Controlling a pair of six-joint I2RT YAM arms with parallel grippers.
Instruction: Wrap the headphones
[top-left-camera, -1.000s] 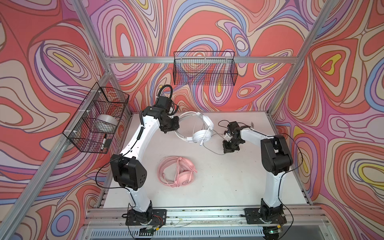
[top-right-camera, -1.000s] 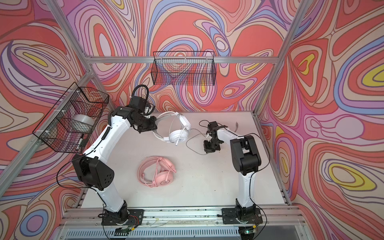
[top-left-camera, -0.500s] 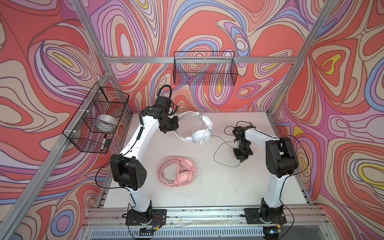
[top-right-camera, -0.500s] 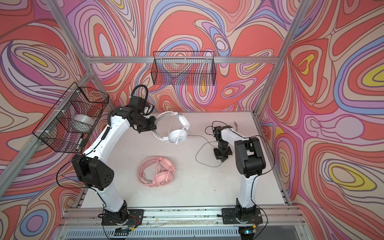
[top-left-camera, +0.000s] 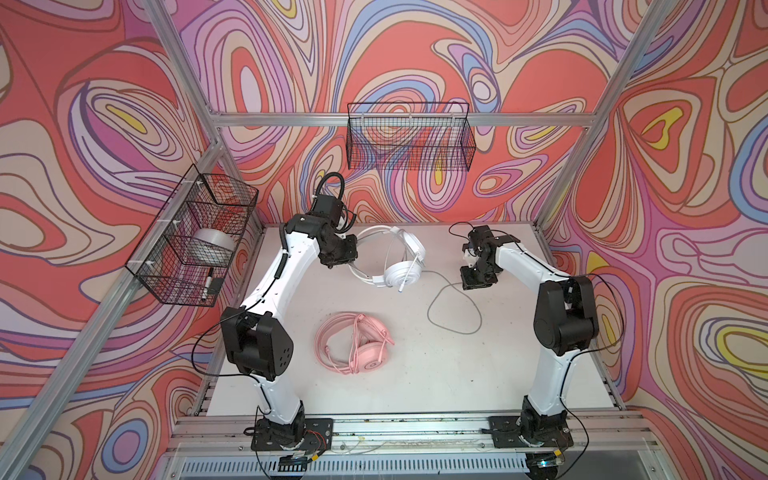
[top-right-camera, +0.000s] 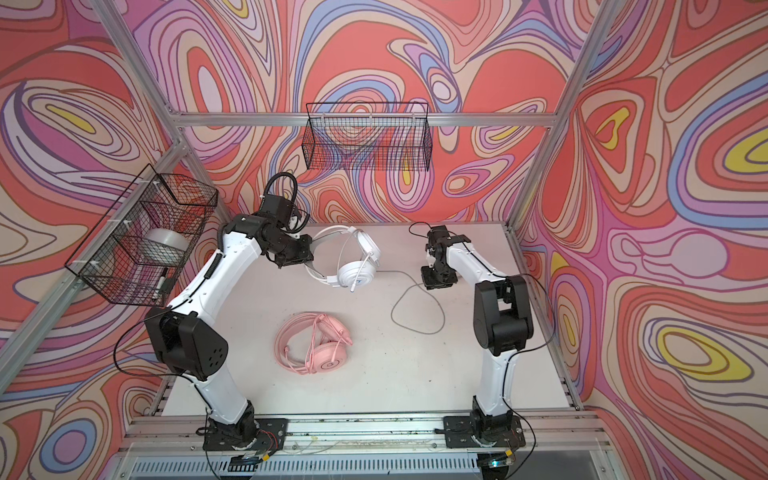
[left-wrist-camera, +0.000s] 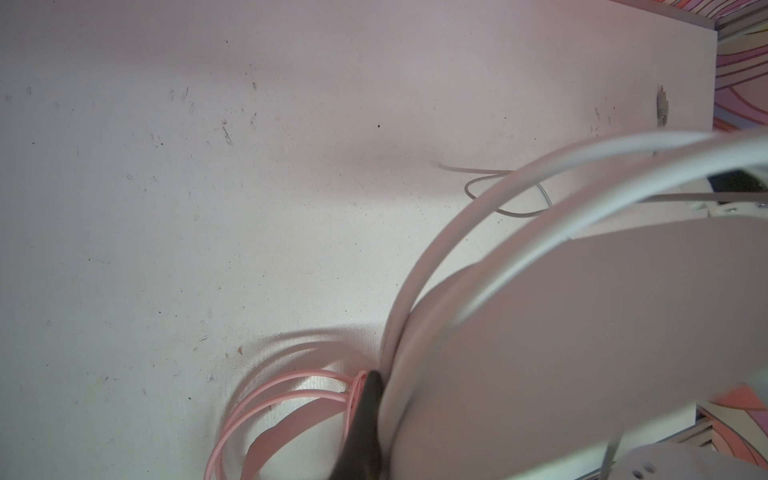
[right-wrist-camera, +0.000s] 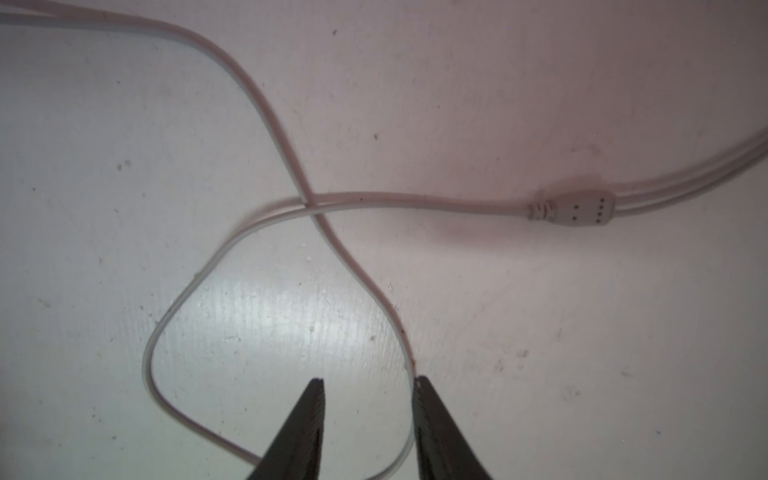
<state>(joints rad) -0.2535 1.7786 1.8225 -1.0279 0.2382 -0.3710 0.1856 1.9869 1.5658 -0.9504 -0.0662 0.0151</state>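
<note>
Pink headset (top-left-camera: 371, 359) lay flat near the front middle of the table (top-left-camera: 457, 399), its cord looped over the band and cup, so it read as done. Work in hand was judged to be the white headset (top-left-camera: 402, 274). The left gripper (top-left-camera: 350, 262) had it raised toward the rear of the table, fingers pressed together on the thin double headband (left-wrist-camera: 457, 232), cups hanging clear of the surface. The white cable (top-left-camera: 429, 309) trailed from the lower cup and lay slack on the table in one open loop, unwrapped. The right gripper (right-wrist-camera: 368, 386) pointed down just over that loop, fingers spread and pinching nothing; one strand ran against the inner face of a fingertip (right-wrist-camera: 422, 390) and passed under the gap. The next move likely calls for closing on that strand, lifting it, and carrying it round the band or cups while the left arm holds the headset steady. Materials: cable smooth, round, limp, crossing itself once, with a small moulded splitter (right-wrist-camera: 573, 208) where it forked into thinner leads. Cups round and glossy plastic, band springy wire. Tabletop matte white, scuffed and speckled.
</note>
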